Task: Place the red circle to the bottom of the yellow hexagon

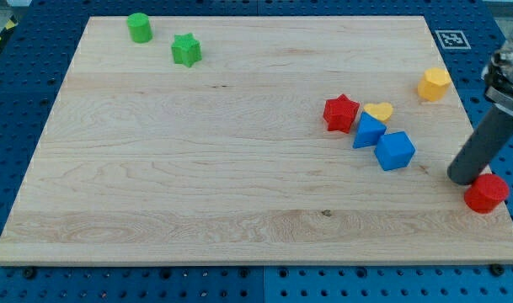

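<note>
One wooden board (239, 168) on a blue pegboard bench (20, 101), filling most of the view. Dark rod (485, 143) entering from the view's right edge, leaning down and toward the view's left, thick grey collar at its upper end. My tip (463, 179) down on the board near the right edge, touching or just beside the red circle (487, 193), on that block's upper-left side. No jaws on this rod, so nothing to spread or pinch. Red circle at the board's right edge, toward the view's bottom, well below the yellow hexagon (435, 84). Cluster left of my tip: blue cube (395, 151), blue triangular block (368, 132), red star (341, 113), yellow heart (378, 111), packed close together. Green star (187, 50) and green cylinder (139, 27) far off at the top left.
</note>
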Tool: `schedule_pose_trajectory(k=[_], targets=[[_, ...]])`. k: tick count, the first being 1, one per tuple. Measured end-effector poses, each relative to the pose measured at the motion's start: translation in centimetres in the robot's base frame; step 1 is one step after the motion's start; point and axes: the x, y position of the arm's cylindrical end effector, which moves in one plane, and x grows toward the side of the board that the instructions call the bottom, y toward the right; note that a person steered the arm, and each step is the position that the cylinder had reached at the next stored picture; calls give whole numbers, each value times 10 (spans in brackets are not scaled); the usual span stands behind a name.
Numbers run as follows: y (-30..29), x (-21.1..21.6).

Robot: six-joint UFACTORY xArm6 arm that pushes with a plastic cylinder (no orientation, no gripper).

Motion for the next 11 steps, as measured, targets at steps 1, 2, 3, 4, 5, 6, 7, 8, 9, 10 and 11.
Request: schedule_pose_trajectory(k=[1,2,3,4,5,6,7,8,9,10,11], targets=[[-18,0],[-24,0],[-27,-25],[16,-31],[67,-31],[91,-21],[75,1],[52,7],[48,25],[45,25],[28,2]])
